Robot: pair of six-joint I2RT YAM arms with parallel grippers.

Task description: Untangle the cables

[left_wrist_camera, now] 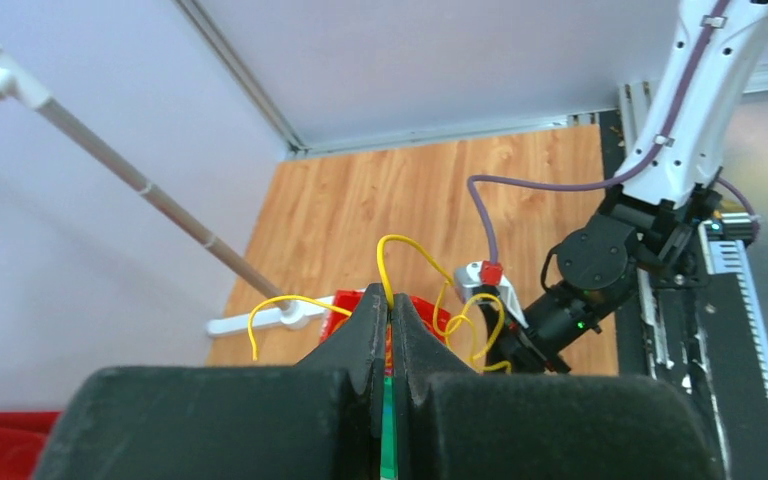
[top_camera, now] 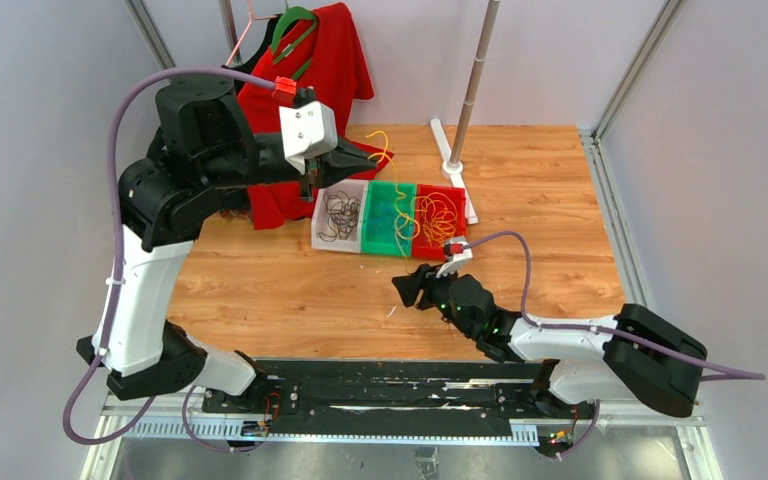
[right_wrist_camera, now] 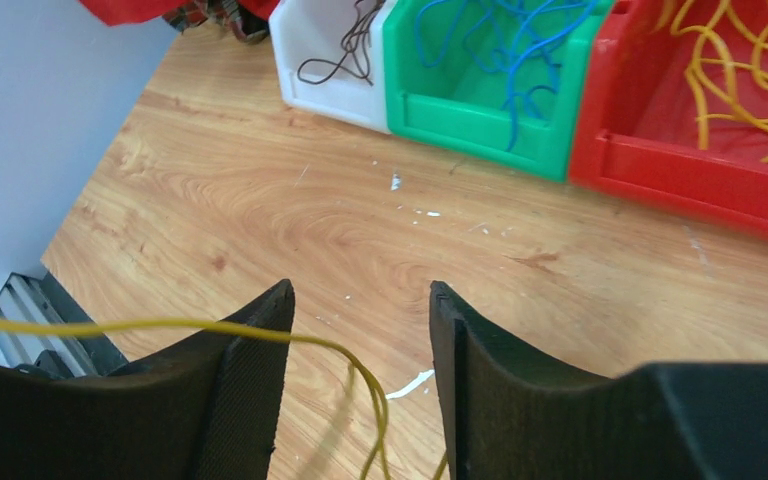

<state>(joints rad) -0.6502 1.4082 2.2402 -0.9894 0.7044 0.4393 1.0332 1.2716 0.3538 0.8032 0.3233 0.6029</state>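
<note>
- Two grippers work on one yellow cable [left_wrist_camera: 400, 239]. The left gripper [left_wrist_camera: 390, 303], raised high above the tabletop [right_wrist_camera: 260, 200], is pressed together on the upper part of it.
- Below stand a white bin [right_wrist_camera: 330, 92] with dark cables [right_wrist_camera: 352, 45], a green bin [right_wrist_camera: 480, 112] with blue cables [right_wrist_camera: 505, 35], and a red bin [right_wrist_camera: 680, 172] with more yellow cables [right_wrist_camera: 740, 60].
- The held cable hangs down across the green bin to the right gripper [right_wrist_camera: 360, 295], whose fingers stand apart; the strand passes between them, not pinched.
- Risk, as I judge it: if the right gripper misses the thin strand, it slips free. A hard pull could also drag the blue bundle or tip a bin.
</note>
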